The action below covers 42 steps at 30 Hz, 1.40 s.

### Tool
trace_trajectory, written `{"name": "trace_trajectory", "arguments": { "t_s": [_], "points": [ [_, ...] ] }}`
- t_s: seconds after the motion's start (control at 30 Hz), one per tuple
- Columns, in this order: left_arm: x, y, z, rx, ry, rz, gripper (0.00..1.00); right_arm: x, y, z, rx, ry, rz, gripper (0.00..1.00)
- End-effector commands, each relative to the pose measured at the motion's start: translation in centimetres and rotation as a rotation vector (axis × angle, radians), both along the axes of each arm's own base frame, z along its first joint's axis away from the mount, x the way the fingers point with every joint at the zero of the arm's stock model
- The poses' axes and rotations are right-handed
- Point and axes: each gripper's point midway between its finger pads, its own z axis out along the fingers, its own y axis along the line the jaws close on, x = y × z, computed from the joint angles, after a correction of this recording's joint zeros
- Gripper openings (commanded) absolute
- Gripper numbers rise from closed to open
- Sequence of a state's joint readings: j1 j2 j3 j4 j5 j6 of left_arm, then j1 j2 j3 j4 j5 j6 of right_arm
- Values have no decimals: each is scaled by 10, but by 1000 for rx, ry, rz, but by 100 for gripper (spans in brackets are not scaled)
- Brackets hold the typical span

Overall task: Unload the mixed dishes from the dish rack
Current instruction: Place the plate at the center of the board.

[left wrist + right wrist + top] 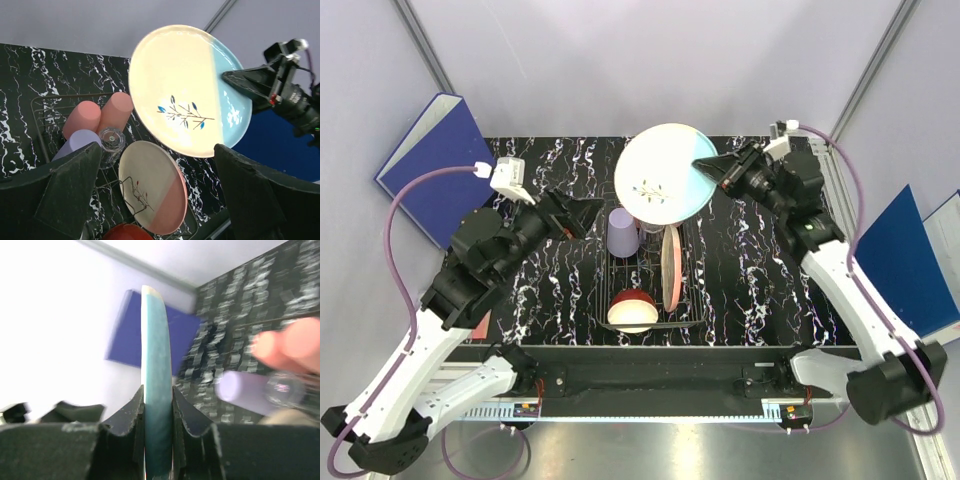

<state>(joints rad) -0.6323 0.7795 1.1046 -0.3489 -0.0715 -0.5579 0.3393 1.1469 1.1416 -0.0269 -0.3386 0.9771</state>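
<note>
Currently the right gripper (712,167) is clamped on the blue rim of the blue-and-cream plate (655,180). The plate runs straight out from its fingertips, leftward. Its face is tilted up toward the top camera, blue half nearest the pincer, cream half farthest. It hangs raised over the far end of the dish rack (65,95), above the lavender cup (622,232). The left gripper (588,214) is spread wide, holding nothing, just past the cream edge. Bare marbled table (750,270) shows on the right pincer's near side.
</note>
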Motion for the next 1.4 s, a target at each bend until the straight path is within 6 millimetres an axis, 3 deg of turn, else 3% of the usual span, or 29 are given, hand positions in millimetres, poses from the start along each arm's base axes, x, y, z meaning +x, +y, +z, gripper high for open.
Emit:
{"name": "trace_trajectory", "arguments": {
  "t_s": [0.0,0.17,0.5,0.6,0.63,0.73,0.77,0.83,1.27,1.33,1.37],
  "points": [
    [5,-7,18,-29,-59,-54,99,-45,25,104,297,-300,304,0],
    [17,-25,22,-85,-43,-157,99,-41,30,91,256,-286,323,0],
    [41,-56,11,-114,1,-267,99,-43,39,68,230,-248,391,0],
    [41,-57,13,-126,-12,-276,82,-42,41,57,222,-224,404,0],
    [40,-57,14,-127,-18,-282,66,-41,42,55,219,-220,407,0],
    [38,-59,17,-129,-27,-303,39,-39,45,46,223,-192,424,0],
    [37,-59,20,-136,-30,-308,19,-39,46,43,225,-189,429,0],
    [37,-57,22,-140,-32,-305,3,-37,46,40,227,-178,429,0],
    [41,-37,14,-251,-1,-295,0,-38,48,34,190,-156,441,0],
    [46,-33,12,-254,18,-273,0,-37,49,32,169,-156,442,43],
    [49,-29,13,-264,28,-261,0,-36,48,31,157,-138,436,59]
  ]
}}
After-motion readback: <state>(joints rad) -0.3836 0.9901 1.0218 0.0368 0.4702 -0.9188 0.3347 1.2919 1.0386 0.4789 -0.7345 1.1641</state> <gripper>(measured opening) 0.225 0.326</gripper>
